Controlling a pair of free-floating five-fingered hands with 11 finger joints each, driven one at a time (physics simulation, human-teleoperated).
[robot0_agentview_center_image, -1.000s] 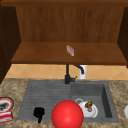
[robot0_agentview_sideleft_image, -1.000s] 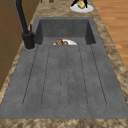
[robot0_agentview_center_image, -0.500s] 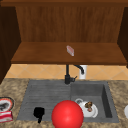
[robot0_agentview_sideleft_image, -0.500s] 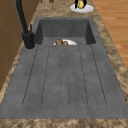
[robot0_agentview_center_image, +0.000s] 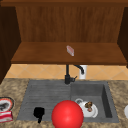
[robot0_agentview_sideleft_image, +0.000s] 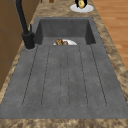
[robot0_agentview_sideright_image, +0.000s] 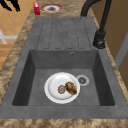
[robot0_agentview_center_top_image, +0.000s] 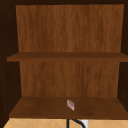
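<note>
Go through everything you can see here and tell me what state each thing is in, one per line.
Left hand: in the air over the draining board, holding nothing.
White plate: flat in the sink basin, with food on it.
Red ball: at the sink's front edge.
Small pink block: on the lower cabinet shelf.
Faucet: no water running.

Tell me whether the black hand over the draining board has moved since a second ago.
No. In the front view the left hand sits at the same spot over the draining board, left of the red ball, as before.

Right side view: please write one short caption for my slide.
White round plate with brown food lies in the dark grey sink basin.
</note>
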